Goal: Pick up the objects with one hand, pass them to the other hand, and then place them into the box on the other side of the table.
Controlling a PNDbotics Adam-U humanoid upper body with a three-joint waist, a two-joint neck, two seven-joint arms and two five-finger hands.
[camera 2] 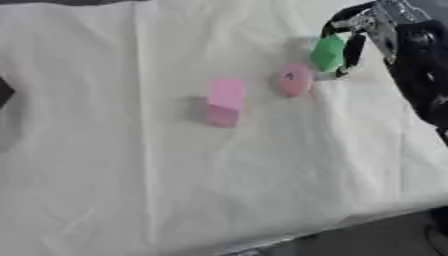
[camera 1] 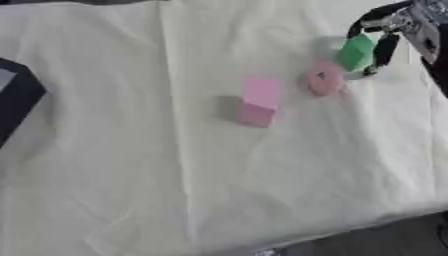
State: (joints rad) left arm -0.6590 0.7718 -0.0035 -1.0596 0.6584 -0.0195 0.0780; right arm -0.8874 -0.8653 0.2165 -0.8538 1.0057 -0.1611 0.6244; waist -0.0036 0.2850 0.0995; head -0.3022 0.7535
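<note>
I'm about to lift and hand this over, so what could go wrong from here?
1. The right hand has its fingers around the green block, but they are still wide open; it might slip when lifted.
2. The pink round piece lies right beside the green block, so a low sweep could knock it.
3. The pink block sits on the path toward the dark box at the left edge; keep the carry high. The left hand is not in view.
</note>
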